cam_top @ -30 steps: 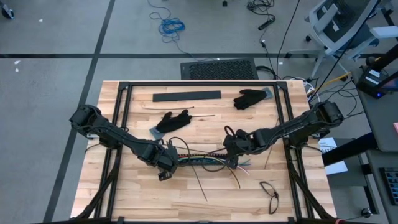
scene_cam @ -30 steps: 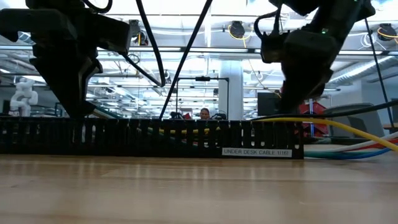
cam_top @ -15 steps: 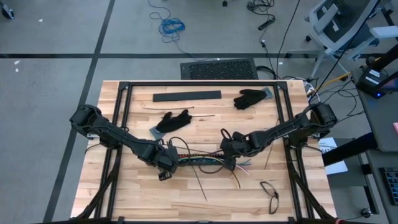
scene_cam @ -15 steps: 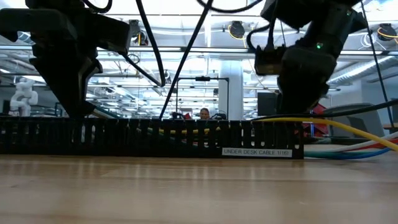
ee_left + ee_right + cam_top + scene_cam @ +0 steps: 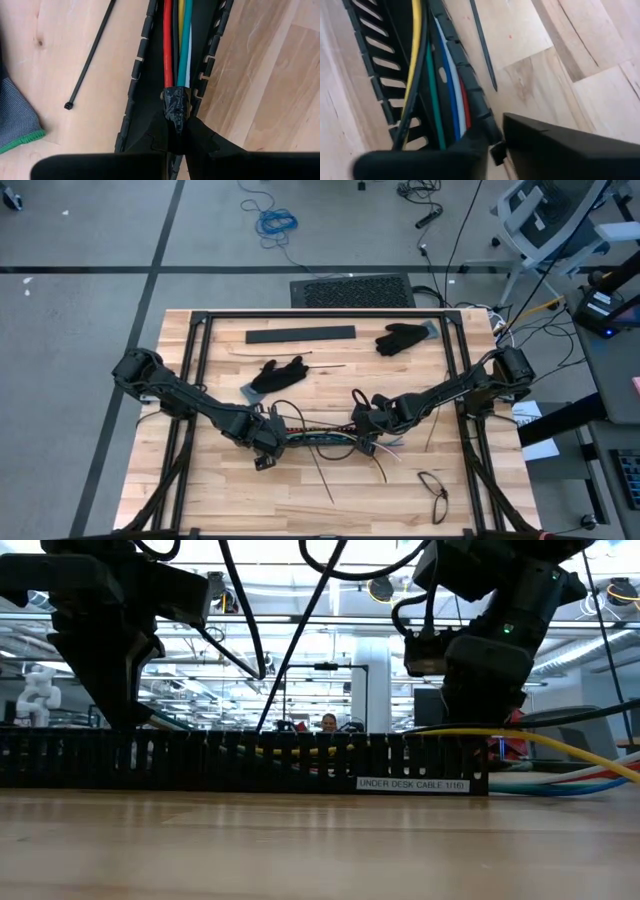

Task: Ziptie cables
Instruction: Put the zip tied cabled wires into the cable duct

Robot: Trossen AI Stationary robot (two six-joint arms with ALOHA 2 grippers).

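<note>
i list what my cameras give me, clock directions read on the overhead picture.

- worktop (image 5: 210, 490): pale wood planks inside a dark frame.
- slotted cable tray (image 5: 250, 762): long black channel lying 9-to-3 across the worktop's centre, with a white label reading "under desk cable".
- cables (image 5: 176, 42): red, yellow, green and white runs lying side by side inside the tray, their ends bound under a lump of black tape (image 5: 175, 106); at the 3 o'clock end they spill out of the tray, a yellow one arching over white, red and blue.
- left pincer (image 5: 268, 442): at the tray's 9 o'clock end, fingers drawn almost together and nipping the taped end of the cables.
- right pincer (image 5: 365, 427): at the tray's 3 o'clock end, low over it; its fingers (image 5: 560, 150) sit against the tray's slotted wall beside the blue, white and red runs. they stand a little apart and are still closing; i cannot tell whether they grip anything.
- zip tie (image 5: 90, 57): thin black strip lying flat on the wood just beside the tray, apart from the left pincer.
- second zip tie (image 5: 482, 47): on bare wood near the tray.
- two black gloves (image 5: 278, 375): toward 12 o'clock of the tray, well apart from each other.
- flat dark bar (image 5: 300, 334): near the 12 o'clock edge.
- black wire loop (image 5: 433, 490): toward 5 o'clock.
</note>
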